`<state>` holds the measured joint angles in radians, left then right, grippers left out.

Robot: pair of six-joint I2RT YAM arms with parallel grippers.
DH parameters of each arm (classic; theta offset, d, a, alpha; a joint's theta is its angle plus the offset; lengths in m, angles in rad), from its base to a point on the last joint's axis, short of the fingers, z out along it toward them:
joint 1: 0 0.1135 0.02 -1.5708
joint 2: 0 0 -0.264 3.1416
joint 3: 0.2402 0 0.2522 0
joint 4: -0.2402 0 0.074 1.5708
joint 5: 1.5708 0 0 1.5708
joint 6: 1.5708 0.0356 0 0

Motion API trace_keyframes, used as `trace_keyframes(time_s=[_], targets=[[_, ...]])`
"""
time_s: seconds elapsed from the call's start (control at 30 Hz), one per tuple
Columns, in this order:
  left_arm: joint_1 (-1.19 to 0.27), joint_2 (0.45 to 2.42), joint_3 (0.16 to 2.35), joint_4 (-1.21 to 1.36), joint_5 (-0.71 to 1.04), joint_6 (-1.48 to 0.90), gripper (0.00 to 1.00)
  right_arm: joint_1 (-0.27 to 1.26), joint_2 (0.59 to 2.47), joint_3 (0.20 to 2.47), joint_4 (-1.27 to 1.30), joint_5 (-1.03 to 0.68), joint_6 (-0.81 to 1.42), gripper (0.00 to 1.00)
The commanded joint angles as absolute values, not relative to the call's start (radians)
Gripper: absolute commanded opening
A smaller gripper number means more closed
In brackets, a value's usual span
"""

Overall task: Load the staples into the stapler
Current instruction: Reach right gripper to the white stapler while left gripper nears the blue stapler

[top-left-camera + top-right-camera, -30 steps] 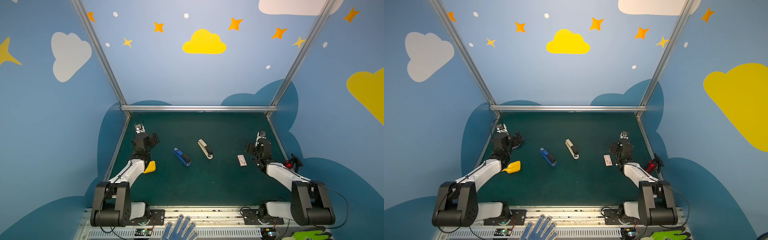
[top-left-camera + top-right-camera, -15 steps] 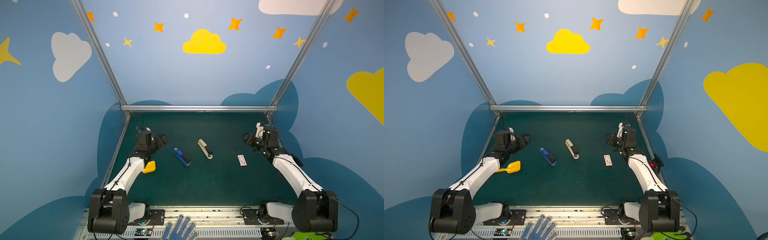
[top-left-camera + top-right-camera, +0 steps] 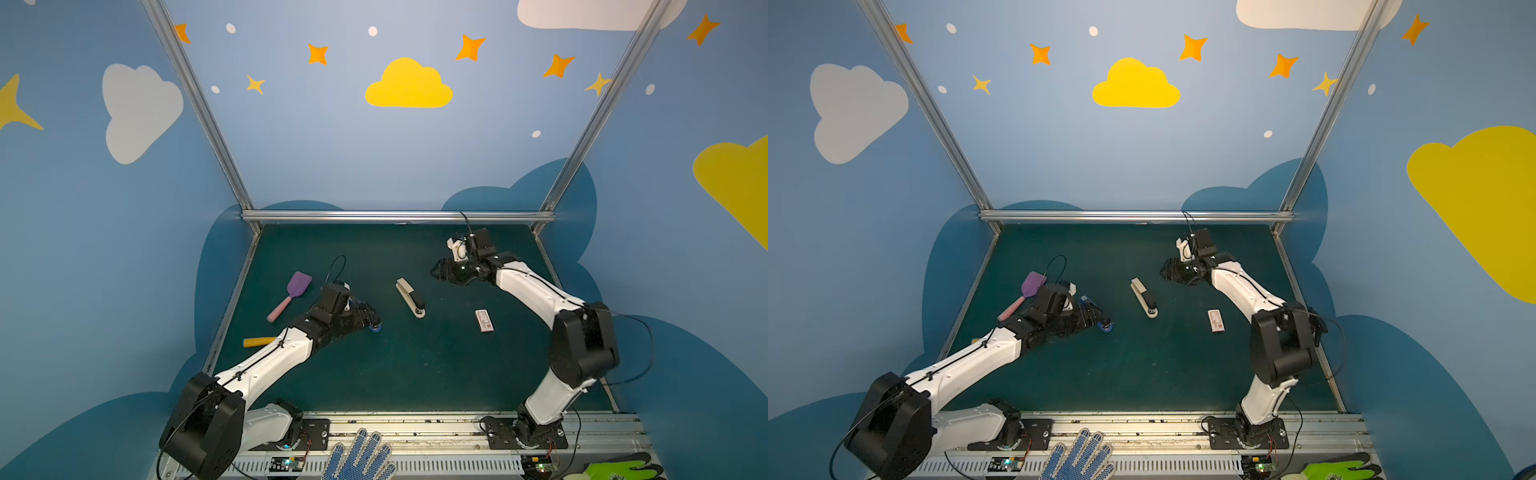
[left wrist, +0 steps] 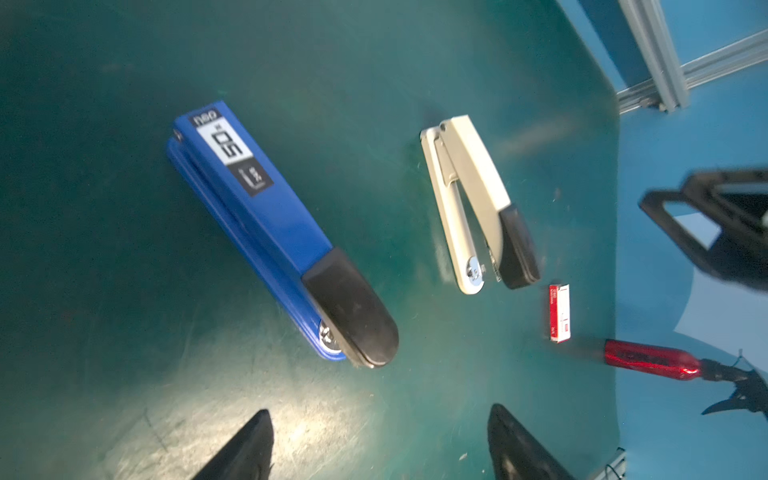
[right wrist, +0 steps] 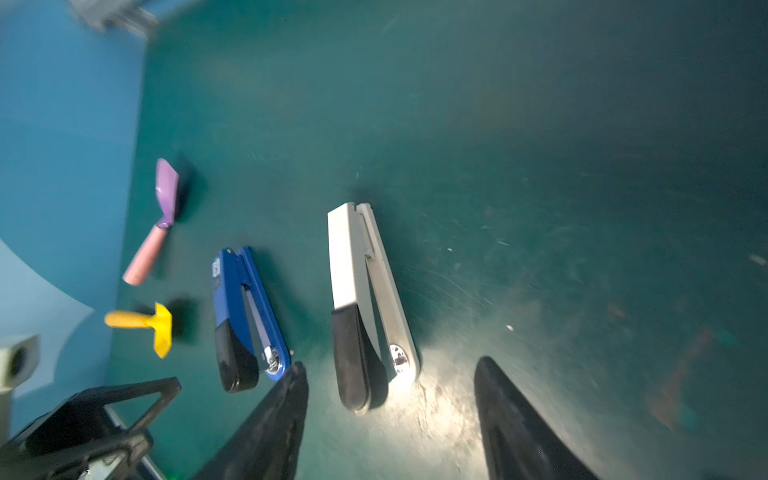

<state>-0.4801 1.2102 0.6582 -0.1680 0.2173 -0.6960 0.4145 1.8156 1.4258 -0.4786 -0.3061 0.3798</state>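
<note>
Two staplers lie here, so your arms may each go for a different one. Your left gripper (image 4: 380, 409), jaws apart and empty, hangs over the blue stapler (image 4: 266, 224), left of the beige stapler (image 3: 410, 297). Your right gripper (image 5: 390, 361), also apart and empty, hovers behind-right of it. The staples box (image 3: 483, 321) lies flat to its right, so a pinch may slip. Bare mat (image 3: 395, 374) in front gives room.

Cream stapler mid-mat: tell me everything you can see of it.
The cream stapler is smooth and off-white, with a black nose cap and a shiny metal anvil on its base. Arm and base meet at a hinge and gape toward the nose. It lies diagonally on the green mat, nothing else touching it.
</note>
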Motion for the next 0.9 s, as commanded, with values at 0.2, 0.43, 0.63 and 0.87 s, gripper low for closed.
trace_keyframes(time_s=[0.2,0.43,0.63,0.87], targets=[[-0.500,1.160,0.620,-0.199,0.166,-0.733,0.81,0.537,2.314,2.150,-1.063,-0.200,0.311,0.66],[-0.503,1.146,0.621,-0.222,0.156,-0.733,0.82,0.580,2.501,2.379,-1.149,-0.216,0.301,0.66],[-0.503,1.176,0.640,-0.212,0.169,-0.730,0.82,0.579,2.539,2.381,-1.135,-0.194,0.292,0.63],[-0.509,1.221,0.665,-0.196,0.198,-0.729,0.82,0.519,2.513,2.330,-1.189,-0.088,0.413,0.58]])
